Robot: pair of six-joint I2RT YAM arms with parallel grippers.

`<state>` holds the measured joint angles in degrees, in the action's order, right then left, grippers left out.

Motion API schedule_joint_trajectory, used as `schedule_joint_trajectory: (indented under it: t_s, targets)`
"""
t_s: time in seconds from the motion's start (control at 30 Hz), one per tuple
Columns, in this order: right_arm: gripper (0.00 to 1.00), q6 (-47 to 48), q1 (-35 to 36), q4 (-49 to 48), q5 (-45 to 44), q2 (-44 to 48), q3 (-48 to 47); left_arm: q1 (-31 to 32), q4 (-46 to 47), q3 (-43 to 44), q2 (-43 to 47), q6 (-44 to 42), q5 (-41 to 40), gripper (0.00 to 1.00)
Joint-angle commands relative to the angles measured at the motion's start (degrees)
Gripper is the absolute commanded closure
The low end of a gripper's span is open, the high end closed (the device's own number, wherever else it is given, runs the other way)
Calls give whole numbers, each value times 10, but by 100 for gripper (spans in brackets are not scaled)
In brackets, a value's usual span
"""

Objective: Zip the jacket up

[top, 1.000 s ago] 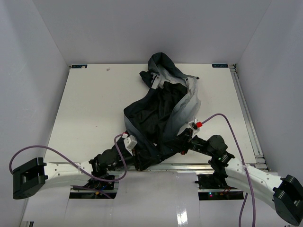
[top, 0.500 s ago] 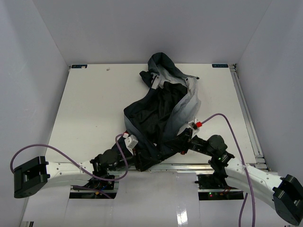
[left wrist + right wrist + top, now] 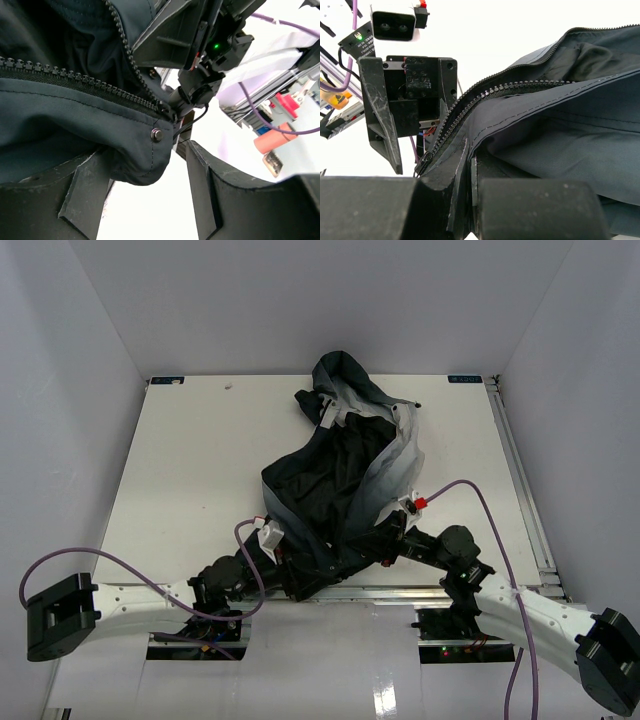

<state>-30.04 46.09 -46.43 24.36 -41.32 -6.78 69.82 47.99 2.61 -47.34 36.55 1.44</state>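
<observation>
jacket (image 3: 350,470) crumpled mid-table (image 3: 190,460), zipper (image 3: 75,80) undone, left gripper (image 3: 142,167) spread around near hem corner, right gripper (image 3: 470,167) pinching jacket edge, seemingly at zipper's bottom end

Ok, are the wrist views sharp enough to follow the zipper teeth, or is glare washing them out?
Left wrist view: black zipper teeth on the dark navy fabric jacket are crisp; white background blown out, left gripper in deep shadow. Right wrist view: teeth equally sharp, backdrop overexposed, right gripper a near-featureless black mass. Top view: even light, jacket's folds lose detail.
</observation>
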Motion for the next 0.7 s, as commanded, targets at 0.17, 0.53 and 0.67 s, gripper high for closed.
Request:
schedule_joint_trajectory:
  t_s: [0.17, 0.53, 0.67]
  targets:
    - [92, 4, -4, -38, -3, 0, 4, 0, 34, -7, -11, 25, -23, 32]
    - [92, 1, -4, -31, -5, -15, -1, 0, 20, 11, -46, 14, -15, 100]
    - [92, 3, -3, 9, -10, -34, -25, 0, -32, 25, -35, -3, 9, 100]
